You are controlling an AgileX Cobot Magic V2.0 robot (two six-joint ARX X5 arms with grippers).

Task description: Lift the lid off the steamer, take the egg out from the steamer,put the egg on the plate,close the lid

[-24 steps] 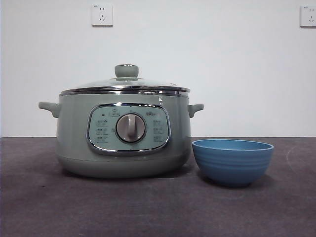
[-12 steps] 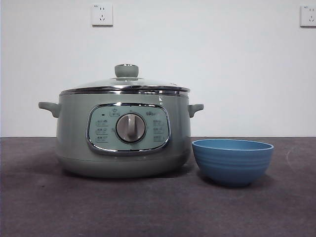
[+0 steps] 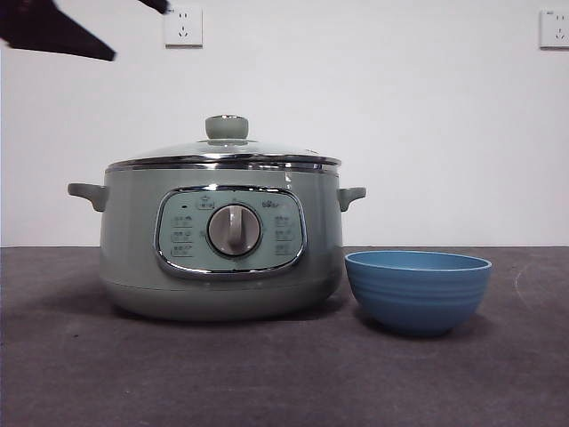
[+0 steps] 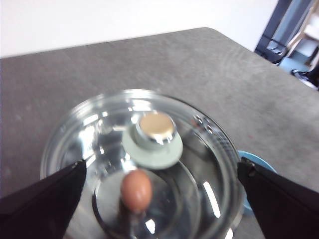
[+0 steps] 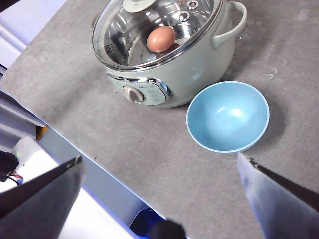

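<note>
The pale green steamer (image 3: 133,240) stands left of centre on the table, with the glass lid (image 3: 222,153) closed on it. The reddish-brown egg (image 4: 136,189) lies inside under the glass, and it also shows in the right wrist view (image 5: 160,39). The blue plate (image 3: 418,289), a deep bowl, stands empty just right of the steamer. My left gripper (image 4: 160,167) is open above the lid, up and to the left of its knob (image 4: 155,127). My right gripper (image 5: 159,159) is open, high above the table's front edge, apart from the steamer (image 5: 194,74) and the plate (image 5: 249,99).
A black arm part (image 3: 53,31) shows at the front view's top left corner. Two wall sockets (image 3: 183,25) (image 3: 554,28) are on the white wall behind. The table's front edge (image 5: 75,144) runs below the right gripper.
A black arm part has come into the front view's top left corner. The steamer, lid and plate have not moved.
</note>
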